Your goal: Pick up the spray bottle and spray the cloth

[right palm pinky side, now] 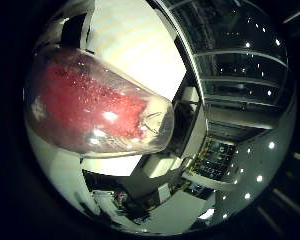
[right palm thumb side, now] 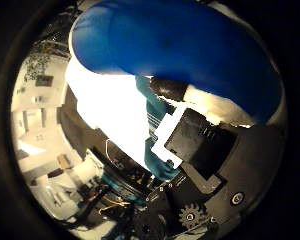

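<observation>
The spray bottle's clear body (right palm pinky side: pixel 95 107), holding red liquid, lies close against the palm and fills much of the little finger side view. Its blue spray head (right palm thumb side: pixel 185 50) looms large in the thumb side view. My right hand (right palm thumb side: pixel 200 150) shows as black and white finger parts, curled up against the blue head, so the hand is shut on the bottle. A teal cloth shows in the thumb side view.
Behind the bottle is a bright white surface (right palm pinky side: pixel 140 45) and a dark room with ceiling lights (right palm pinky side: pixel 250 65). White furniture and clutter (right palm thumb side: pixel 45 150) show far off past the hand.
</observation>
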`<action>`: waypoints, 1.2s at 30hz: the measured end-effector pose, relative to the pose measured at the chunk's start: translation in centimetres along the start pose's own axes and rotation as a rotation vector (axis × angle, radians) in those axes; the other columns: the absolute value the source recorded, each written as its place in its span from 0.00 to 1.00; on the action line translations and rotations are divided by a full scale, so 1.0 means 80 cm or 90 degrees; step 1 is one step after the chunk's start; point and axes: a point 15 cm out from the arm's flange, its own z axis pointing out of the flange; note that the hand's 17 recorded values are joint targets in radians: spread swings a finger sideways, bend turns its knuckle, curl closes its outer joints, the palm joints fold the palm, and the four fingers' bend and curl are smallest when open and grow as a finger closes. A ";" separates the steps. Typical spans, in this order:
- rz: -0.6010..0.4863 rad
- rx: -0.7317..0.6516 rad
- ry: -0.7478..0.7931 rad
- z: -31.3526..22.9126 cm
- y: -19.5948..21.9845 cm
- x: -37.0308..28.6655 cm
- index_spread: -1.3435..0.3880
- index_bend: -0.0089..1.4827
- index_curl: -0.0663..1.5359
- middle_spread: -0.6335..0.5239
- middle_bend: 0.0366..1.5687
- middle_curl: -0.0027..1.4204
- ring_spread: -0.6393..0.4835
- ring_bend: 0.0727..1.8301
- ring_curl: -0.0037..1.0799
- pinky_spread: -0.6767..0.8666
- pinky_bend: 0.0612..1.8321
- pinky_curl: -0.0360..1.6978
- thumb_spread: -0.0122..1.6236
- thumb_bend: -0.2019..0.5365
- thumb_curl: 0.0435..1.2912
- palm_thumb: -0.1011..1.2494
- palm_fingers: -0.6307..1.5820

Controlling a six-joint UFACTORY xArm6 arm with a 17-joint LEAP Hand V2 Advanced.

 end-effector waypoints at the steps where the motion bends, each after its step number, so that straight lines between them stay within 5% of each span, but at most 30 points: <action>1: 0.003 0.004 -0.006 -0.005 -0.001 -0.001 0.68 0.81 0.47 0.50 0.88 0.42 0.43 0.80 0.57 0.34 0.50 0.89 0.62 0.26 0.54 0.85 0.82; 17: 0.078 0.105 -0.259 -0.071 -0.037 -0.084 0.67 0.80 0.49 0.49 0.88 0.42 0.42 0.80 0.58 0.34 0.51 0.88 0.62 0.25 0.53 0.85 0.82; 36: 0.132 0.237 -0.708 -0.018 -0.035 -0.152 0.67 0.79 0.50 0.50 0.87 0.41 0.43 0.80 0.57 0.34 0.50 0.88 0.64 0.25 0.54 0.86 0.82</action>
